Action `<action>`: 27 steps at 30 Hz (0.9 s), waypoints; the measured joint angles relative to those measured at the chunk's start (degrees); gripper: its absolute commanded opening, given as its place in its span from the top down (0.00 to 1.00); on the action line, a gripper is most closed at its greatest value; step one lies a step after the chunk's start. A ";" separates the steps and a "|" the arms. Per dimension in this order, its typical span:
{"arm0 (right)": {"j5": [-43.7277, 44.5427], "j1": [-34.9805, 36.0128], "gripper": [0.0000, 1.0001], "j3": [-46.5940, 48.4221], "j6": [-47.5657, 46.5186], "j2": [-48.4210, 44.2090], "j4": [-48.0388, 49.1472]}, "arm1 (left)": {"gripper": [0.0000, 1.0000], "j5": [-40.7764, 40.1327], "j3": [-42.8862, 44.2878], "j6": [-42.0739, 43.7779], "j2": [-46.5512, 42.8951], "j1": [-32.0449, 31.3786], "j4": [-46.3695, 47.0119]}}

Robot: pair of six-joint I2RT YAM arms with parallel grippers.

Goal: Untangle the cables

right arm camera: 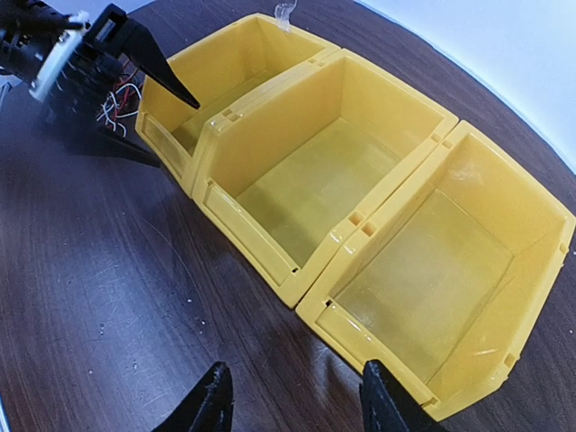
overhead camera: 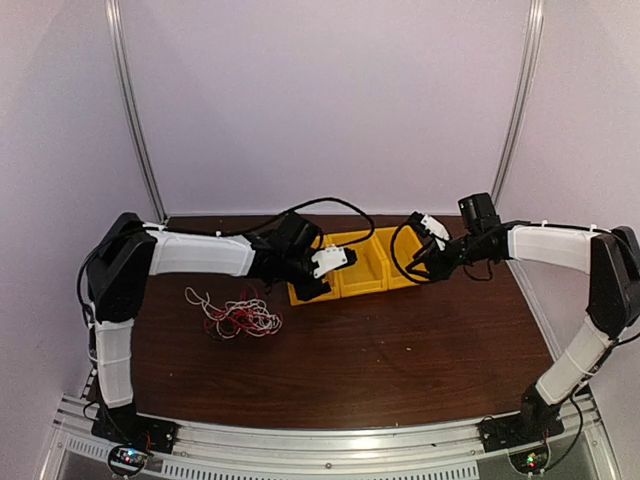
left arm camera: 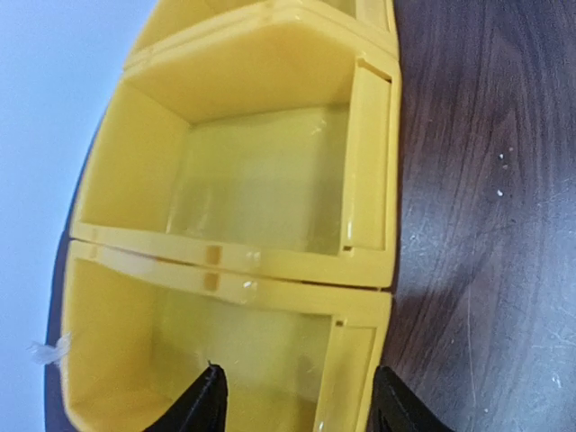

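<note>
Cables [overhead camera: 235,315] tangled on table [overhead camera: 400,360], left hand [left arm camera: 301,409], right hand [right arm camera: 297,400] spread near yellow bins [right arm camera: 241,216]

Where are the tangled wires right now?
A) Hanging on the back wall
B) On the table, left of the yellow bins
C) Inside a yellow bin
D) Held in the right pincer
B: the cables lie in a loose heap on the brown table, off to the left of the yellow bins and outside them.

White-sleeved arms [overhead camera: 195,255], black joints [overhead camera: 118,270], black-fingered pincers [right arm camera: 295,382].
</note>
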 measured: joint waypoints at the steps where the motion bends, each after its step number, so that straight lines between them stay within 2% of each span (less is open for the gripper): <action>1: -0.15 0.00 0.50 0.00 0.00 -0.11 0.00 | 0.40 -0.61 -0.87 -0.28 -1.75 -0.11 -0.04; 2: -0.33 0.00 0.50 0.00 0.00 -0.20 0.04 | 0.36 -1.73 -1.75 -0.90 -3.87 -0.26 -0.20; 5: -1.01 0.00 0.50 0.00 -0.02 -0.22 -0.20 | 0.35 -5.31 -4.24 -5.42 -11.08 -0.74 -0.96; 8: -1.49 0.00 0.50 0.00 -0.20 -0.33 -0.37 | 0.36 -11.41 -3.72 -16.24 -16.09 -1.07 -5.60; 13: -2.08 0.00 0.50 -0.02 -0.68 -0.92 -0.39 | 0.35 -16.65 -3.91 -30.45 -16.83 -1.05 -16.22; 17: -3.32 0.13 0.49 -0.02 -2.10 -1.05 -0.90 | 0.32 -16.59 -10.58 -39.17 -18.97 -0.74 -24.94; 21: -3.96 1.97 0.49 -0.02 -3.74 -1.05 -2.08 | 0.30 -14.99 -16.57 -43.45 -24.17 0.79 -29.20; 24: -3.87 6.82 0.50 0.39 -4.24 -0.85 -2.91 | 0.29 -11.28 -20.44 -45.31 -29.86 5.86 -28.46; 27: -1.68 15.23 0.50 2.64 -4.04 0.83 -2.91 | 0.30 -6.25 -24.98 -46.10 -34.60 13.42 -24.68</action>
